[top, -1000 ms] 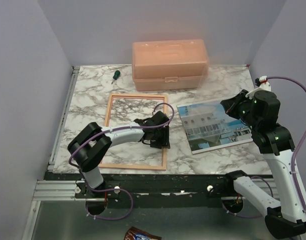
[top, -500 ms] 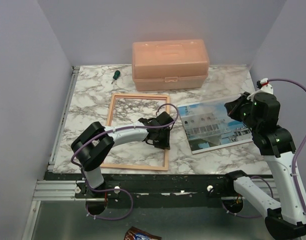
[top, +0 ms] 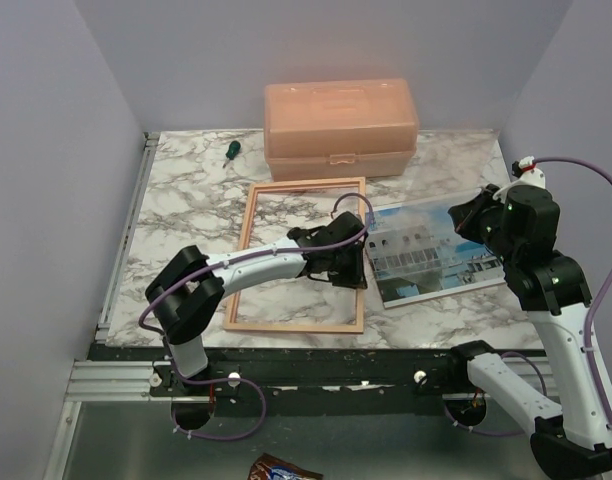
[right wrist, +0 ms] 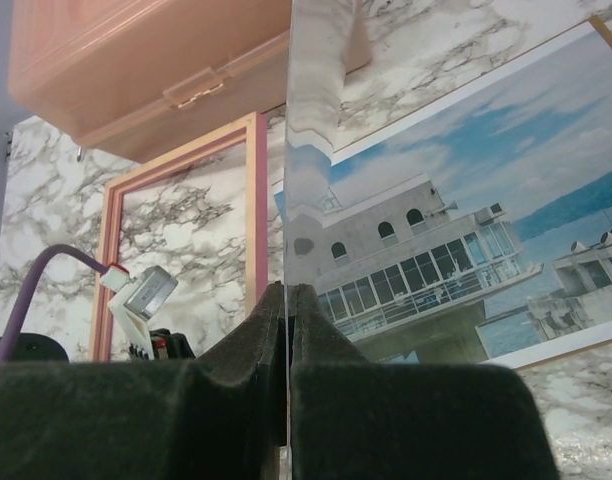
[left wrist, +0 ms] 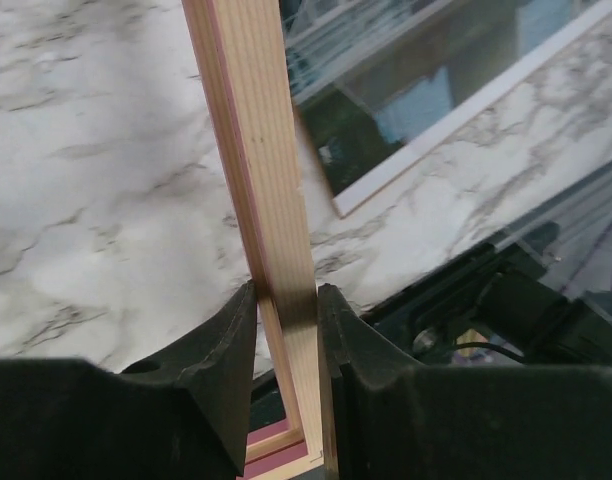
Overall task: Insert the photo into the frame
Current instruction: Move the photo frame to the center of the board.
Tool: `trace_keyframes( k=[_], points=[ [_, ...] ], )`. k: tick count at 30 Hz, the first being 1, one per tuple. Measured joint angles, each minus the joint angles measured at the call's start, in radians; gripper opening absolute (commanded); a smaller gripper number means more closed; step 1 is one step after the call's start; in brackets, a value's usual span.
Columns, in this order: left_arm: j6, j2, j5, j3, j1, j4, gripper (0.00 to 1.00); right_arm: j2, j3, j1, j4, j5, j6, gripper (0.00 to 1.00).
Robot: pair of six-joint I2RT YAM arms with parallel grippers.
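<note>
Clamping the right-hand rail of the frame (top: 308,183), the left claw (top: 348,265) has its two fingers pressed on either side of the wood. The left wrist view shows this closely: the rail's pale wood face runs up from between the fingers (left wrist: 221,350), with a pink strip along its edge. The frame's right side is held up off the marble worktop (top: 176,220), near its middle. Its gripped rail sits just beside the left edge of the photo (top: 426,255).

The right claw (top: 476,215) is closed on the edge of a clear plastic sheet held up over the photo – in the right wrist view the glossy sheet comes out as a thin line from between the shut fingers (right wrist: 246,340). The white building and blue sky show on the print.

Behind the frame stands a peach plastic storage box (top: 341,128), with a green-handled screwdriver (top: 230,151) just to its left.
</note>
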Motion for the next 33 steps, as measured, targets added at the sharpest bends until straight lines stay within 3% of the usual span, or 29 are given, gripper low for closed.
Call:
trace_keyframes(
  k=[5,8,10,16,18,26,33],
  points=[
    [-0.03,0.081,0.044,0.116,-0.019,0.02,0.01,0.015,0.028,0.0,-0.038,0.007,-0.011,0.01],
    [-0.039,0.167,0.058,0.167,-0.025,0.021,0.08,0.024,0.072,0.0,-0.072,0.026,-0.025,0.01],
    [-0.043,0.214,0.065,0.18,-0.026,0.02,0.19,0.026,0.106,0.0,-0.083,0.039,-0.033,0.01],
    [-0.042,0.254,0.098,0.182,-0.027,0.024,0.71,0.029,0.158,0.0,-0.09,0.049,-0.051,0.01],
    [-0.035,0.242,0.117,0.176,-0.029,0.052,0.79,0.035,0.158,0.0,-0.091,0.048,-0.052,0.01],
    [0.011,0.046,0.181,-0.012,0.007,0.183,0.82,0.061,0.145,0.0,-0.09,0.012,-0.052,0.0],
    [0.061,-0.245,0.199,-0.332,0.264,0.234,0.81,0.071,0.098,0.0,-0.069,-0.105,-0.044,0.01]
  ],
)
